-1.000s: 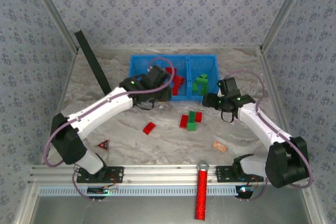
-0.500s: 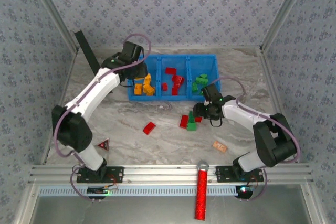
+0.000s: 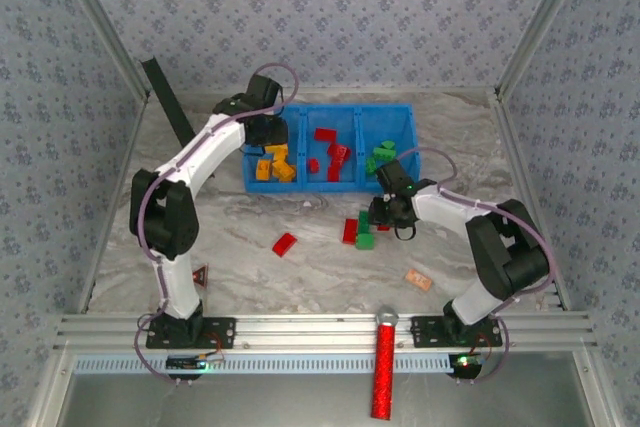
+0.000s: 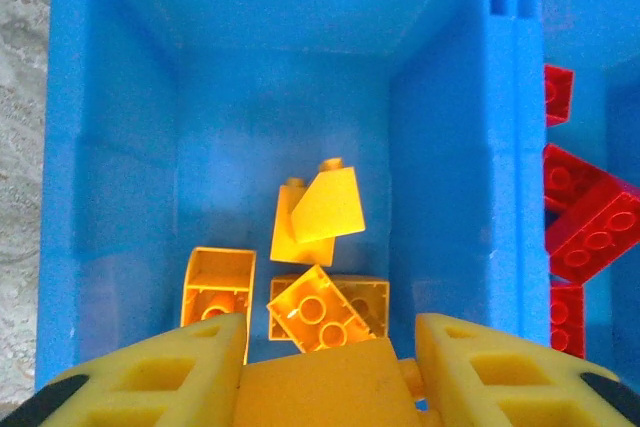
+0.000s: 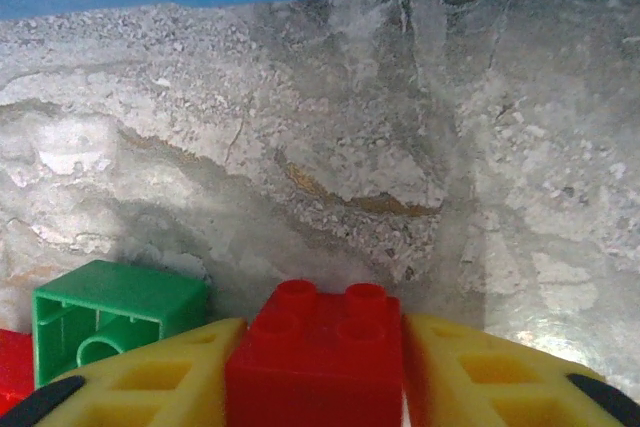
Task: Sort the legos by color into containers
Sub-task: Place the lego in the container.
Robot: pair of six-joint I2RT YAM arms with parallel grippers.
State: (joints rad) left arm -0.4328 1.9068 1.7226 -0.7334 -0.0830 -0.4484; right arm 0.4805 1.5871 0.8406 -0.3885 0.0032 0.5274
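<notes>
**Both Grips Loaded: One Over the Bin, One Down at the Pile**

Swung within the last second from the bin's near wall to its ten o'clock end on the left; dropped on the right from beside the bin's corner to the loose pile in front of it

Clamped with the left gripper [image 4: 330,347] on an orange brick [image 4: 325,392], hanging above the left compartment [image 4: 130,197] of the blue bin [image 3: 400,117], over more orange bricks [image 4: 320,212] on its floor, with red bricks [image 4: 590,237] next door at three o'clock. Pinched with the right gripper [image 5: 320,329] on a red brick [image 5: 315,367], low over the marble table [image 5: 350,127]; cannot tell whether lifted clear yet. Sits with a green brick [image 5: 110,322] just beside the finger at nine o'clock and the bin's wall at twelve

Could drag that green brick along on the lift, being so close. Could bounce the orange brick off the heap below if released from this height

Stretches far on the left, elbow folded near the base, wrist tipped down into the bin. Crouches low on the right, forearm running toward ten o'clock
</notes>
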